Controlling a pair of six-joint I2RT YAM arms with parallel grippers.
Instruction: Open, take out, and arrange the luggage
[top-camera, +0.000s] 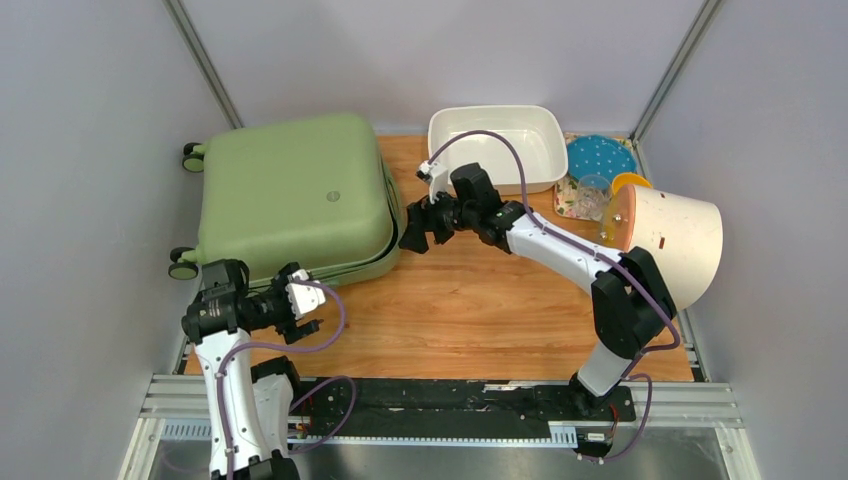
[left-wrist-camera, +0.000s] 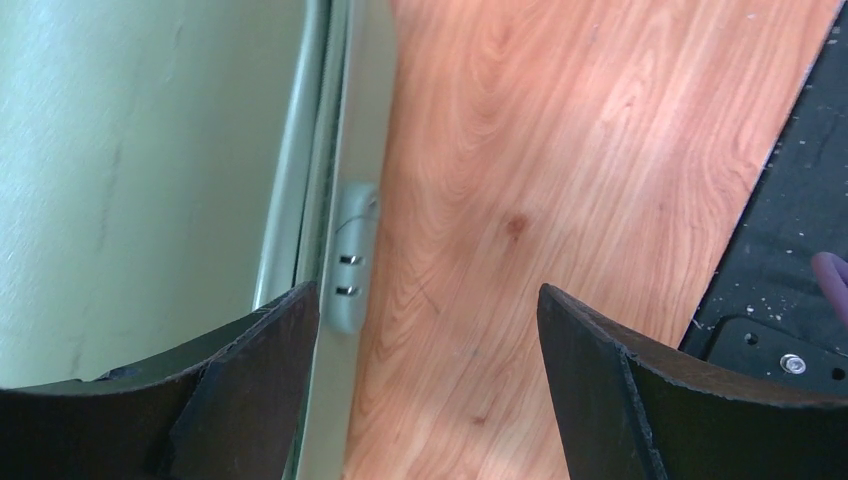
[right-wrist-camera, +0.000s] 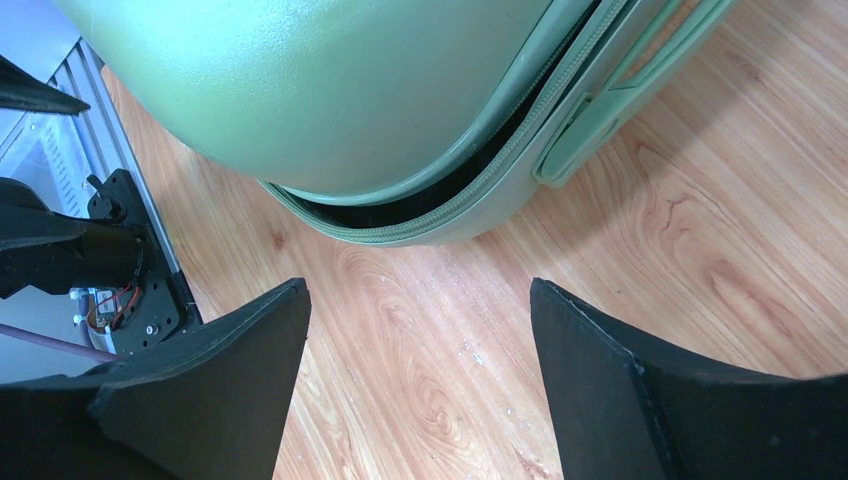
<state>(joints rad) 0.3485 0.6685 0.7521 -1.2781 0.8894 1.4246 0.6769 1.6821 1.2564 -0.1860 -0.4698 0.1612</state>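
The luggage (top-camera: 295, 195), a sage-green hard-shell suitcase, lies flat at the table's left with its wheels (top-camera: 186, 210) pointing left. Its zipper is parted at the near right corner, showing a dark gap (right-wrist-camera: 400, 208). My left gripper (top-camera: 312, 308) is open at the suitcase's near edge. In the left wrist view the left gripper (left-wrist-camera: 428, 290) hangs over bare wood, one finger (left-wrist-camera: 270, 360) over the suitcase rim beside a small lock plate (left-wrist-camera: 350, 260). My right gripper (top-camera: 408, 228) is open just right of the suitcase's right side. The right gripper (right-wrist-camera: 418, 285) holds nothing, and the parted zipper lies ahead of it.
A white tub (top-camera: 497, 145) stands at the back centre. A cream cylinder with an orange end (top-camera: 670, 240) lies at the right, beside a blue dotted plate (top-camera: 600, 155) and a clear cup (top-camera: 593, 195). Grey walls close in on both sides. A side handle (right-wrist-camera: 620, 95) runs along the suitcase.
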